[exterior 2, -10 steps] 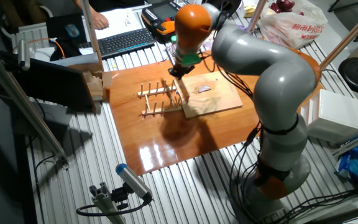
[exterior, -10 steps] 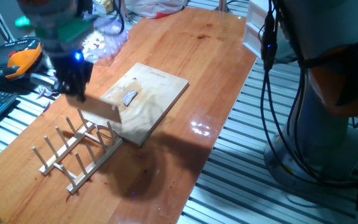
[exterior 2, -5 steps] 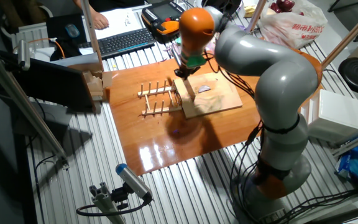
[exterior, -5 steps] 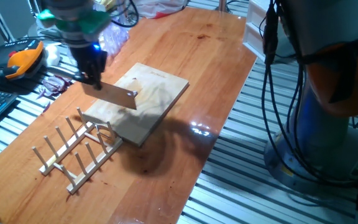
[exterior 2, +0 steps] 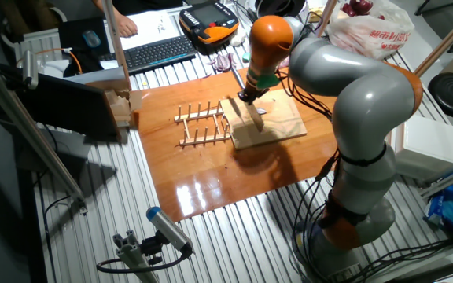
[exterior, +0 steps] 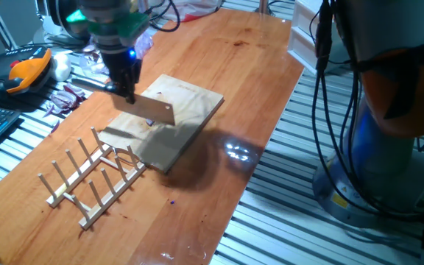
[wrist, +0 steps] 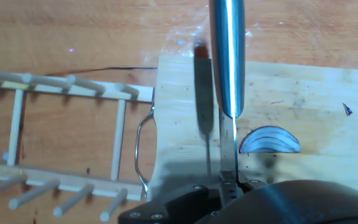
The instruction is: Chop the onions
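— Jaws first: clamped on anything?
— Yes, the gripper (exterior: 126, 85) grips a flat steel cleaver (exterior: 155, 111) above the pale wooden chopping board (exterior: 190, 110).
— And the small purple-white onion wedge (wrist: 270, 140)?
— On the board beside the blade, whole. Chopping seems not yet begun.

Wooden counter (exterior: 219, 59); pale cutting board (exterior: 190, 103) flat at mid-counter, wooden peg rack (exterior: 87, 180) just beside, purple peel scraps (exterior: 65, 99) near edge.

red onion wedge (wrist: 270, 141) visible beside blade (exterior: 153, 110), tool (exterior: 127, 91) fingertips indistinct
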Robot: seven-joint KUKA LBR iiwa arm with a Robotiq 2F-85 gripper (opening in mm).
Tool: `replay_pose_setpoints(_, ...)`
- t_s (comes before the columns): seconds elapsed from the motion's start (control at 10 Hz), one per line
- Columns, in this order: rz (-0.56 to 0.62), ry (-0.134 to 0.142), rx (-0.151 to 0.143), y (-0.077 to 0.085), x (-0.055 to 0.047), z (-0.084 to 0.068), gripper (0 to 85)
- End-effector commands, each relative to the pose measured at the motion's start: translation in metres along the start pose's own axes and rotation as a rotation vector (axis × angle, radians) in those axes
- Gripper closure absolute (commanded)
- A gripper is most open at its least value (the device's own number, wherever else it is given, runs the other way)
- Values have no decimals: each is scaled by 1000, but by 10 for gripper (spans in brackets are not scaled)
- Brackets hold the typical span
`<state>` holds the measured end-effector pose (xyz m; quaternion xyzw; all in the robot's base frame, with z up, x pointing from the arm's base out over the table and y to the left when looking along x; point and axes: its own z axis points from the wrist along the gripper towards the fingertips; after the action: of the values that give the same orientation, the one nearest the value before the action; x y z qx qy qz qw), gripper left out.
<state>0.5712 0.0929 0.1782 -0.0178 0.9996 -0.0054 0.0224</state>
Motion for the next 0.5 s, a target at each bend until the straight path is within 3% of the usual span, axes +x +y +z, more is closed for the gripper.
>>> replay_pose_setpoints(0.0, 2, -1, 5, 1, -3, 3, 850)
replay_pose_setpoints(0.2, 13, -10, 15, 1, -10, 13, 850)
replay_pose_setpoints(0.4, 7, 4, -23, 1, -11, 18, 850)
